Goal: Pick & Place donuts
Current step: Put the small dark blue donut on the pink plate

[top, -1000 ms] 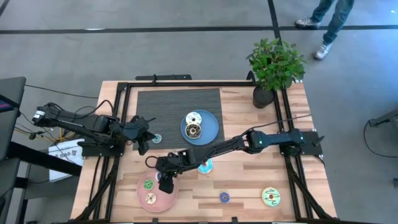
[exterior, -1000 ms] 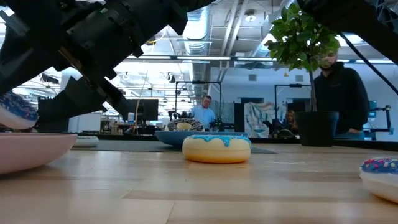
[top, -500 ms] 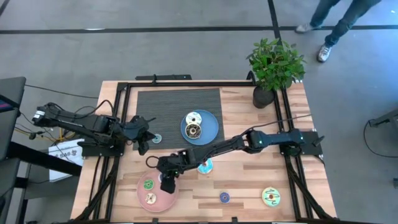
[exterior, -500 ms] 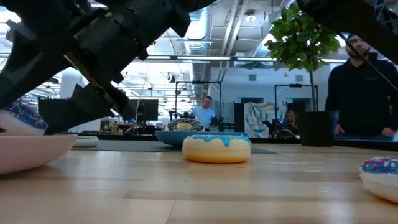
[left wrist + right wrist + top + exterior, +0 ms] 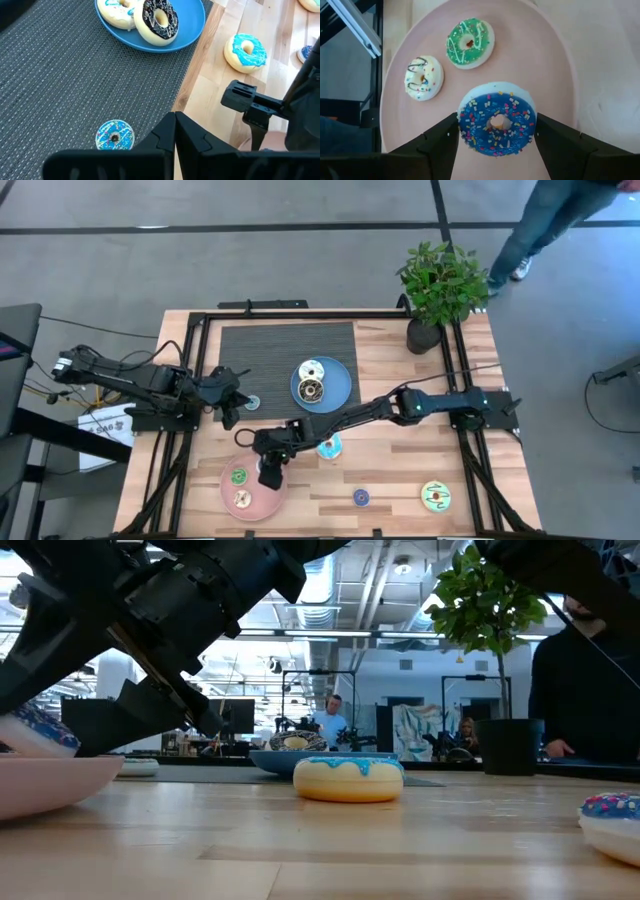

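My right gripper hangs over the pink plate at the table's near left, part open around a blue sprinkled donut. A green donut and a cream donut lie flat on that plate. A teal-iced donut lies on the wood. Two donuts, white and brown, lie on the blue plate. My left gripper is shut and holds nothing. It stands at the mat's left edge beside a tiny blue donut. My right gripper pinches the blue donut between its two fingers, which sit on opposite sides of the outer rim. The fingers slant down from above. The low view shows the donut tilted at the pink plate's rim; I cannot tell whether it touches the plate.
A small dark-blue donut and a yellow-green donut lie near the front edge on the right. A potted plant stands at the far right corner. A dark ribbed mat covers the far left. A person walks beyond the table.
My right gripper has turned slightly over the pink plate, with the blue donut still between its fingers. The donut has shifted a little with it in the low view.
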`<act>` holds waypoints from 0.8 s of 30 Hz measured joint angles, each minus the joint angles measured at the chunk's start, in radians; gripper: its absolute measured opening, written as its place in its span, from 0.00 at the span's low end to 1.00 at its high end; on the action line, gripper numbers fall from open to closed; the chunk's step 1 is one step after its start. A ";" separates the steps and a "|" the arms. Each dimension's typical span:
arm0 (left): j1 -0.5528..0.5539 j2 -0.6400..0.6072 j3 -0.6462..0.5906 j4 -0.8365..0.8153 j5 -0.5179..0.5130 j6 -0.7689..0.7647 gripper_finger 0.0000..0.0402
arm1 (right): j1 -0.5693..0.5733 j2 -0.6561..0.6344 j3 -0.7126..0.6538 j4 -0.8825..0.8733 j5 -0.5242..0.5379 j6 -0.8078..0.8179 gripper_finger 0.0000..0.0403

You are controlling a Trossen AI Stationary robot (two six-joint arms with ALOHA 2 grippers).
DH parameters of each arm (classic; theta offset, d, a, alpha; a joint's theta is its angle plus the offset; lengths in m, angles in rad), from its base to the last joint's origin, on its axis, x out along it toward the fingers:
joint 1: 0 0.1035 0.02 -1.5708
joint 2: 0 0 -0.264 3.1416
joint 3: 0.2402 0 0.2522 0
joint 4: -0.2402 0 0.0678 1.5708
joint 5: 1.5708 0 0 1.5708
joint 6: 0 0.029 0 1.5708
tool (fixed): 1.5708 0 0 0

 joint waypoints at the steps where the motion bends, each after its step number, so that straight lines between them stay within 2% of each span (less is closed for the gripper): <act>1: 0.000 0.000 0.000 0.000 0.000 0.000 0.00 | 0.000 0.000 0.000 0.000 0.000 0.001 0.60; 14: 0.000 0.000 0.000 0.000 -0.007 -0.025 0.00 | -0.044 0.000 0.000 0.007 -0.100 0.054 0.60; 24: 0.000 0.000 0.000 0.000 0.008 -0.026 0.00 | -0.048 0.000 0.000 0.007 -0.114 0.053 0.60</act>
